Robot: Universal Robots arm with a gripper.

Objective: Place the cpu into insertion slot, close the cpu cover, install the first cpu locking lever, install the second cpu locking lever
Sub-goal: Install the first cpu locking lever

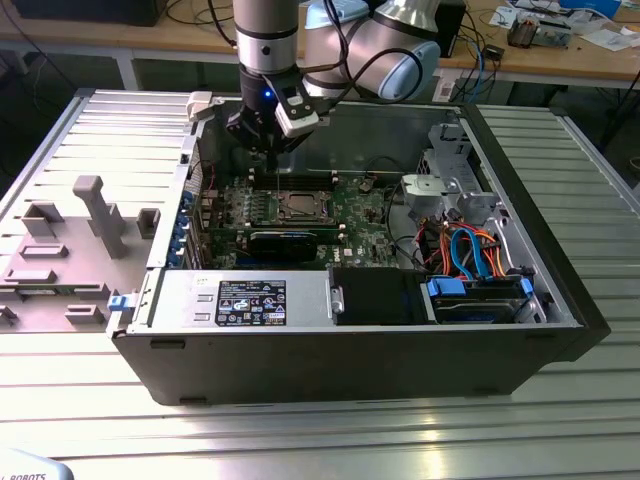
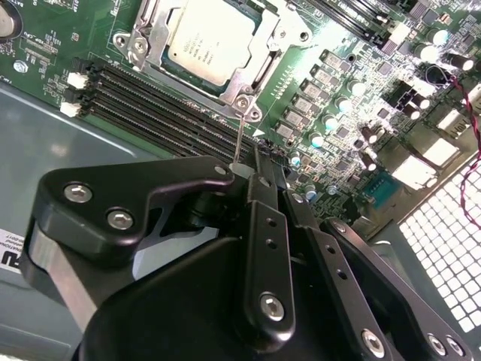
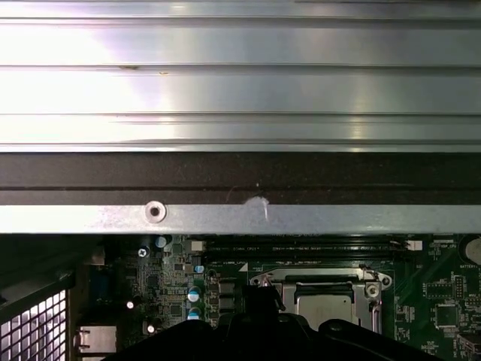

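Gripper (image 2: pixel 252 162) looks pinched shut on a thin wire lever (image 2: pixel 239 131), which stands nearly upright from the socket corner. The cpu (image 2: pixel 209 39) sits flat in the insertion slot (image 1: pixel 301 207), cpu cover (image 2: pixel 259 64) down around it.

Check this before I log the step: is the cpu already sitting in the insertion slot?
Yes, in the second wrist view the cpu lies in the insertion slot, framed by the cpu cover.

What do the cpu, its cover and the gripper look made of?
cpu: top looks like brushed metal, matte silvery-grey with a soft sheen.
cpu cover: thin bright metal, probably stamped steel; shiny edges, sharp reflections, closed around the chip.
gripper: black matte links, either anodised metal or hard plastic, joined by silver screws.
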